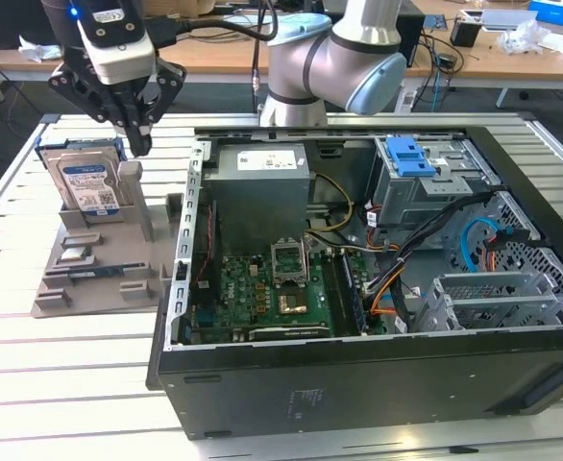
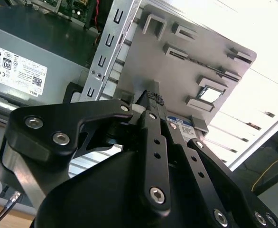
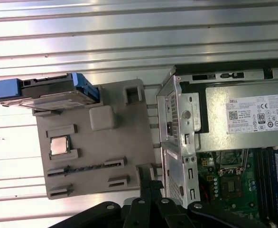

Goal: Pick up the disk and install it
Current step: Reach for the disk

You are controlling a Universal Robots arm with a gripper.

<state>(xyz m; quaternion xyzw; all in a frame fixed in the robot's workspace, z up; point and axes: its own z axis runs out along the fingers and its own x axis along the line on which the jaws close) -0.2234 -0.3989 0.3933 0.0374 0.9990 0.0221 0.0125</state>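
Note:
The disk (image 1: 85,182) stands upright on its edge in a slot at the far end of a grey holder tray (image 1: 89,288), at the exterior view's left; its white-and-blue label faces the camera and blue rails frame it. In the first wrist view the disk (image 3: 46,90) shows edge-on. My gripper (image 1: 139,144) hangs just above and beside the disk's upper corner, on the side toward the computer case, fingers pressed together and holding nothing. In the second wrist view the fingertips (image 2: 154,99) point at the tray, and a strip of the disk's label (image 2: 181,122) peeks out behind them.
An open computer case (image 1: 358,365) lies beside the tray, with a grey power supply (image 1: 260,192), a green motherboard (image 1: 272,298) and a blue bracket (image 1: 408,157) atop the drive cage. The tray also holds a processor chip (image 3: 59,145) and a memory stick (image 1: 94,272). Slatted metal tabletop (image 1: 61,384) all around.

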